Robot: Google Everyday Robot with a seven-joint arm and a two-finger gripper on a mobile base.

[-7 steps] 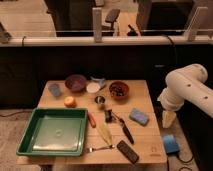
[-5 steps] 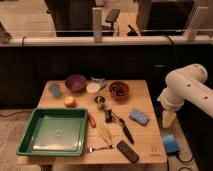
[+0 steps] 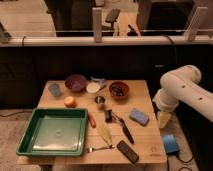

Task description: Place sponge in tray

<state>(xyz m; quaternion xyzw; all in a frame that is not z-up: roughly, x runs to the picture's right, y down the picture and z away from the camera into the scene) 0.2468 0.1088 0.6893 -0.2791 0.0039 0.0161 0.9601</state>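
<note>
The light-blue sponge point(image 3: 138, 116) lies on the right part of the wooden table point(image 3: 148, 91). The large green tray point(image 3: 28, 137) sits empty at the table's front left. My white arm comes in from the right, and my gripper point(image 3: 164, 119) hangs just off the table's right edge, a short way right of the sponge and apart from it.
On the table stand a purple bowl point(image 3: 75, 82), a brown bowl point(image 3: 119, 89), a small blue cup point(image 3: 54, 89), an orange fruit point(image 3: 70, 101), a carrot point(image 3: 92, 120), a knife point(image 3: 124, 130), a fork point(image 3: 100, 148) and a black remote point(image 3: 128, 151). A brighter blue object point(image 3: 170, 143) lies off the table at right.
</note>
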